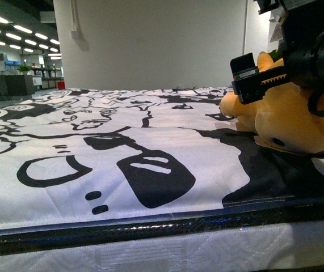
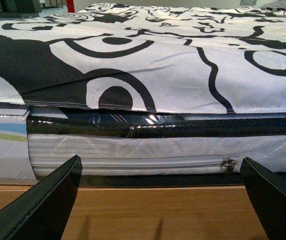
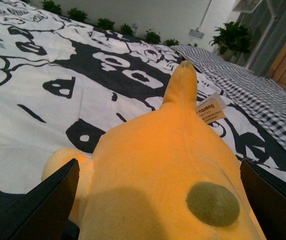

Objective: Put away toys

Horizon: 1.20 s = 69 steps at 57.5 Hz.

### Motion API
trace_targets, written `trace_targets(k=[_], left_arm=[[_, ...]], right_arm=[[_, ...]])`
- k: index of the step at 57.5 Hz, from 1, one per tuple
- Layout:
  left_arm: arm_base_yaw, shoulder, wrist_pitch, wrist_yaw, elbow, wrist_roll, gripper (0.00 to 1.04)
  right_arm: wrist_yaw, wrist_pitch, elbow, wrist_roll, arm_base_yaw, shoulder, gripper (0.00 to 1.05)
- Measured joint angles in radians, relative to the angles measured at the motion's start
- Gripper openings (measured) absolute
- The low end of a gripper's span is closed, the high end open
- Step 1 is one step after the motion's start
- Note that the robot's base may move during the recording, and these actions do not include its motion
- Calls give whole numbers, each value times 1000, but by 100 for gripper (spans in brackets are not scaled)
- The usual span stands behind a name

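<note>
An orange-yellow plush toy point(image 1: 289, 119) lies on the black-and-white patterned bed cover point(image 1: 122, 141) at the right. My right gripper point(image 1: 264, 79) hangs over it, open, its black fingers point(image 3: 42, 200) standing either side of the toy's body point(image 3: 153, 165). A paper tag point(image 3: 209, 111) hangs from the plush near its pointed part. In the left wrist view my left gripper point(image 2: 160, 200) is open and empty, low in front of the mattress side point(image 2: 132, 150), over a wooden floor point(image 2: 153, 210).
The mattress edge point(image 1: 150, 226) runs across the front. A white wall point(image 1: 150, 39) stands behind the bed. In the right wrist view a checked cover point(image 3: 253, 95) lies beyond the toy, with potted plants point(image 3: 233, 37) further back.
</note>
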Motion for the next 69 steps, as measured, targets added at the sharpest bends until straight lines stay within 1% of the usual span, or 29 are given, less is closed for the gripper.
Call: trace_targets(k=[10, 20, 39, 40, 43, 44, 47, 48, 50, 57, 69], left_arm=[[0, 0, 0, 0, 0, 0, 98], [0, 0, 0, 0, 0, 0, 98], [0, 0, 0, 0, 0, 0, 98], [0, 0, 0, 0, 0, 0, 98], [0, 0, 0, 0, 0, 0, 98], [0, 0, 0, 0, 0, 0, 98], [0, 0, 0, 0, 0, 0, 98], [0, 0, 0, 0, 0, 0, 98], [0, 0, 0, 0, 0, 0, 98], [0, 0, 0, 0, 0, 0, 98], [0, 0, 0, 0, 0, 0, 98]], right_arm=[[-48, -93, -62, 36, -19, -71, 98], [-74, -111, -117, 71, 2, -132, 97], [-84, -96, -169, 77, 82, -186, 53], [-84, -89, -173, 75, 87, -189, 48], [-80, -72, -180, 67, 96, -193, 38], [-80, -72, -180, 66, 96, -194, 36], [-73, -60, -183, 56, 101, -194, 26], [-71, -47, -187, 48, 103, -194, 22], [-69, -39, -193, 46, 105, -194, 17], [-65, -15, -204, 25, 115, -194, 6], [-61, 8, -211, 17, 121, -193, 6]])
